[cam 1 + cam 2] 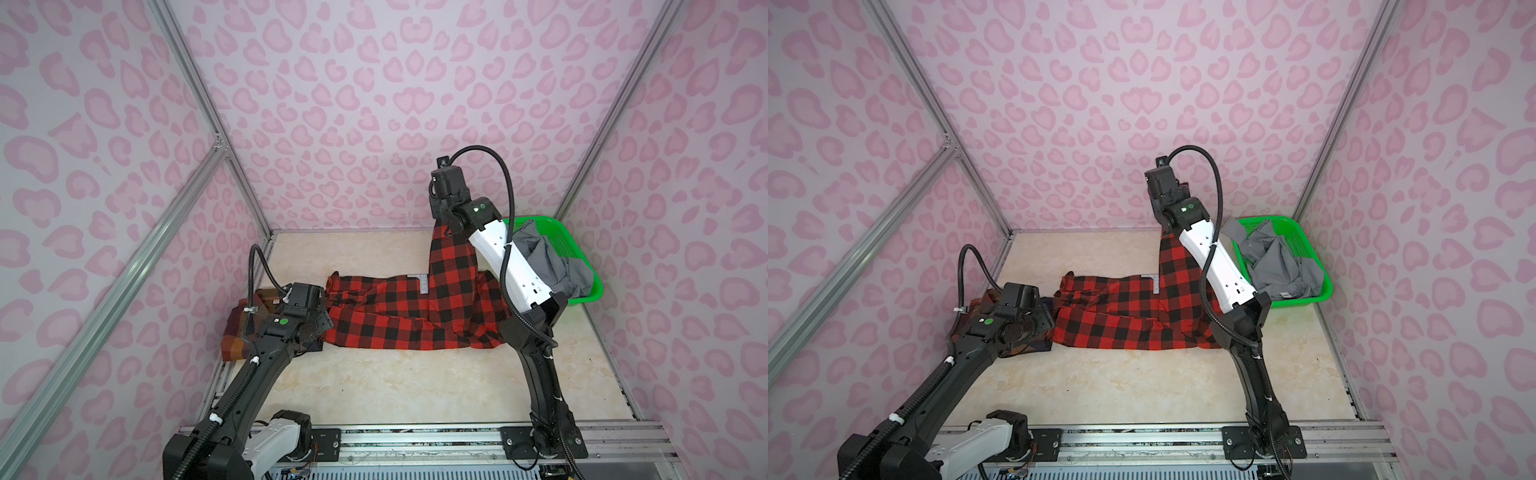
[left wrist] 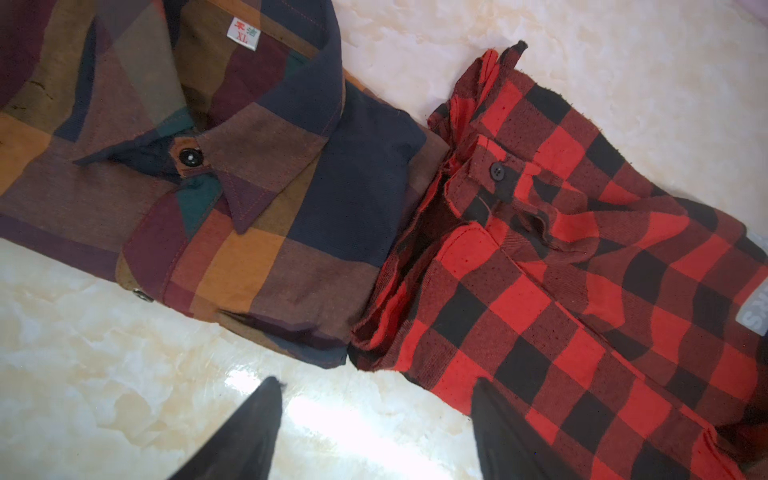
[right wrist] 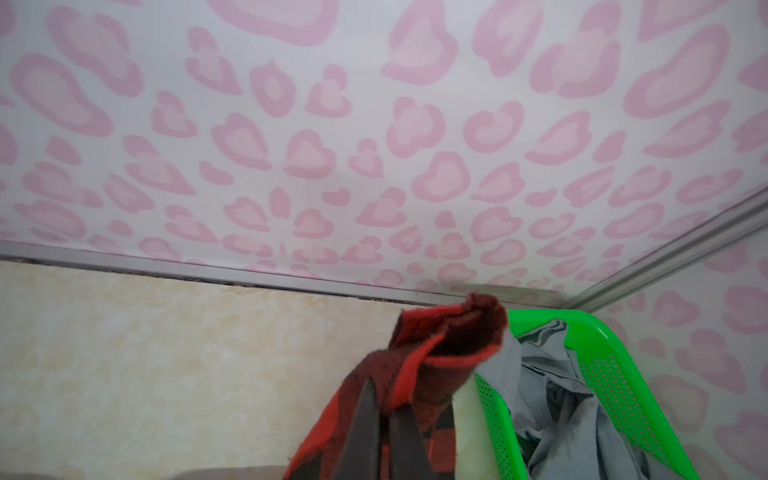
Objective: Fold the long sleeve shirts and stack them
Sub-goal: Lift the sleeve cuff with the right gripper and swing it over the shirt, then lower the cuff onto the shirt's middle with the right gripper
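Note:
The red-and-black flannel [image 1: 386, 316] [image 1: 1121, 320] lies crumpled across the middle of the table. My right gripper [image 1: 446, 227] [image 3: 384, 399] is shut on one end of it, and a strip of the check cloth [image 1: 453, 257] hangs from it, high near the back wall. Folded at the left lies the dark plaid shirt [image 1: 237, 332] [image 2: 208, 187], collar up, touching the flannel [image 2: 582, 291]. My left gripper [image 2: 374, 382] hovers open over their near edges, one finger above the flannel and nothing between its fingers. The grey shirt [image 1: 552, 262] [image 3: 561, 395] sits bunched in the basket.
A green perforated basket [image 1: 592, 270] [image 1: 1323, 270] [image 3: 602, 345] stands at the back right corner, right beside the raised right arm. Pink patterned walls with metal rails close in the table on three sides. The marble tabletop [image 1: 395, 382] is bare towards the front.

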